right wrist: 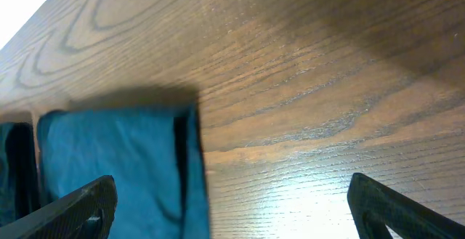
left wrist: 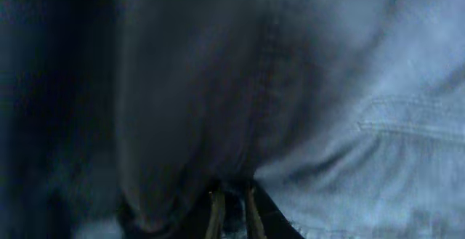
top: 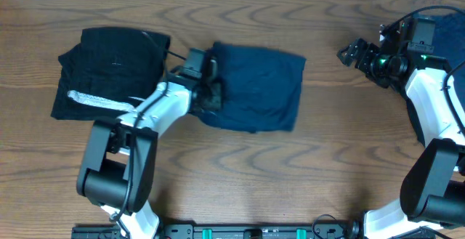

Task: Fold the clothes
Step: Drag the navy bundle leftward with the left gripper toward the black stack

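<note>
Pinching the left edge of the navy garment [top: 261, 86] with my left fingers [top: 211, 94]: they stand almost closed, a ridge of cloth caught between them (the wrist view is nothing but blue fabric and a seam, so I cannot tell how deep the bite goes). The navy piece lies mid-worktop [top: 290, 173], roughly squared, and looks doubled over. To its left lies the black garment [top: 109, 61], with a whitish-grey band [top: 94, 99] along its near edge. My arm hides whether the two pieces touch. At the far right my right fingers [top: 351, 53] are spread fully wide, holding nothing, well apart from both pieces.

Handling, my guess: soft, light, limp cloth. It will sag and drag rather than hold shape, and layers may slide on each other over the smooth wood. Best hold is at a hem or corner, taking all layers together and lifting low.
</note>
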